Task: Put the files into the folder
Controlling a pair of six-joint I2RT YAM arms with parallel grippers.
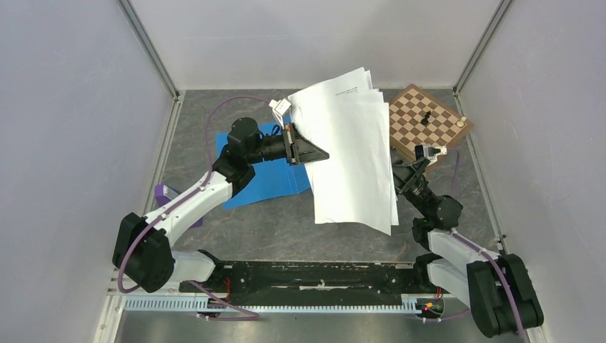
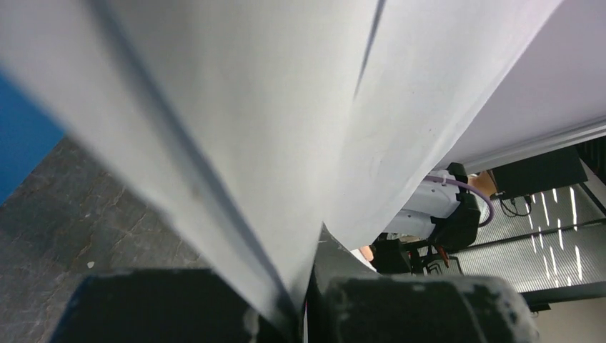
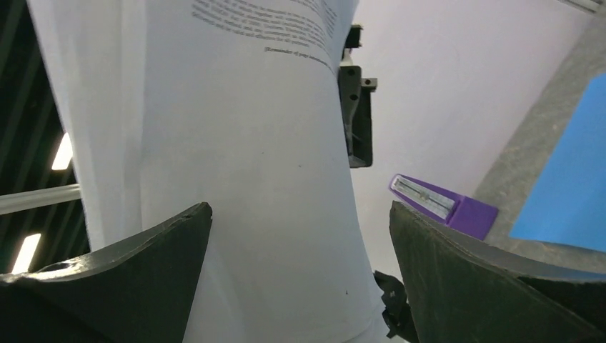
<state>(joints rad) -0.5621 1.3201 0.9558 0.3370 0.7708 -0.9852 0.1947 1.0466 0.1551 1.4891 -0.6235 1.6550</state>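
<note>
Files (image 1: 354,153): white printed sheets, fanned and lifted, clenched at one edge by left gripper (image 1: 319,153). Right gripper (image 3: 300,275) gapes wide, apparently not touching them. Blue folder (image 1: 268,179) lies flat below; chessboard (image 1: 429,121) beyond.

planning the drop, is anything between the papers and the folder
Nothing visible lies on the folder. The left gripper, shut on the papers, holds them beside it; only that arm itself hangs above the blue cover.

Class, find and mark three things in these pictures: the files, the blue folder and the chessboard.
files (image 1: 354,153): top external view, middle of the top sheet.
folder (image 1: 275,182): top external view, bare blue cover.
chessboard (image 1: 411,114): top external view, bare squares near its centre.
</note>
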